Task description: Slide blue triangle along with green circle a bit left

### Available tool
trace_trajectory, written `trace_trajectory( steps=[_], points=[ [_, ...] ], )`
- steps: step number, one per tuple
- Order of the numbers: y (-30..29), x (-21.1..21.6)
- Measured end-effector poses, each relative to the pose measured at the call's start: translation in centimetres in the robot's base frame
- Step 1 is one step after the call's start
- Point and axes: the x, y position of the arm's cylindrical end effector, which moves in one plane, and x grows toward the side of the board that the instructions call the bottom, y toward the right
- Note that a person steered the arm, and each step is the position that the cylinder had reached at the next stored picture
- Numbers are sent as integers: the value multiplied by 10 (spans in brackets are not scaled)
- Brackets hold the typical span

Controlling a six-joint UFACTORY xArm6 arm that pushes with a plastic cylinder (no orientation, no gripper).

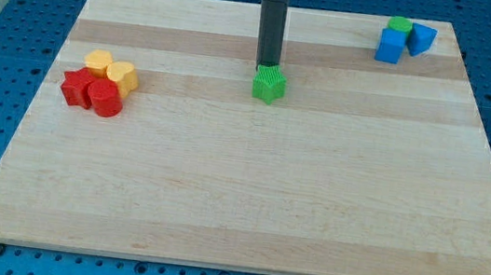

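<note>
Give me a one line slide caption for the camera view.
My tip meets the green star; blue triangle waits top right.

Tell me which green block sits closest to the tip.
The green star-shaped block, right below my tip mid-board. The green circle sits far off at the view's top right.

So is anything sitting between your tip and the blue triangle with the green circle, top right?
The blue cube is. My tip sits at the top edge of the green star, mid-board. The board between it and the blue triangle and green circle is bare up to the blue cube. The blue cube touches that pair on their lower left, on the side they must go.
</note>
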Motion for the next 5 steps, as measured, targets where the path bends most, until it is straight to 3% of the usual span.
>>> trace_trajectory(
  steps=[1,3,5],
  points=[
    [-2,2],
    [22,-88],
    [109,-155]
  ],
)
